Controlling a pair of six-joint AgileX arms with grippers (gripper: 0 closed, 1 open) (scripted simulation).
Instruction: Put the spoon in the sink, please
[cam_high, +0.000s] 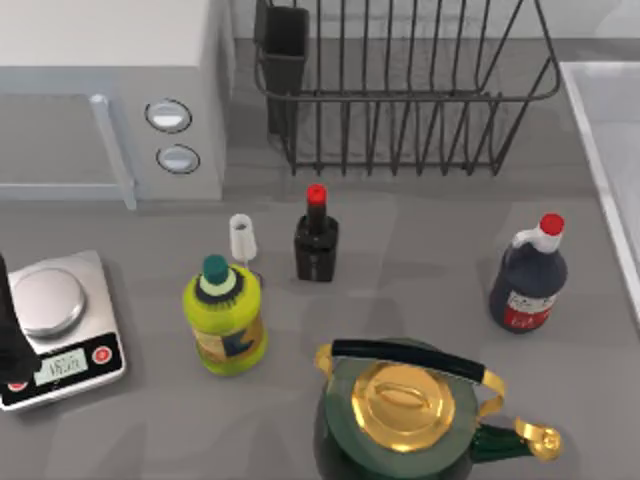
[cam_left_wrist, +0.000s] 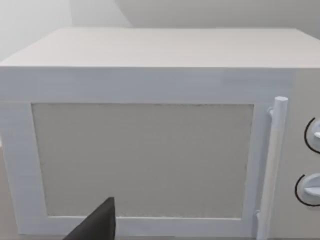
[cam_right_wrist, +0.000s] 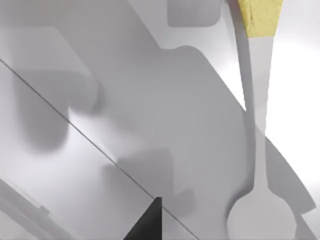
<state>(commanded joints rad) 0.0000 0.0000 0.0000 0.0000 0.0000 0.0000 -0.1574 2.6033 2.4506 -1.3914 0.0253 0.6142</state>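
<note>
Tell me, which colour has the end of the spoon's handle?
Yellow. The spoon is otherwise pale grey-white, clearest in the right wrist view.

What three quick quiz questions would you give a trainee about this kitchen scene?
1. True or false: the kettle stands inside the dish rack.
2. Which colour is the far end of the spoon handle? A red, B yellow, C black.
3. Fill in: in the top view, the scale sits at the table's ___ side.
Key: 1 false; 2 B; 3 left.
</note>
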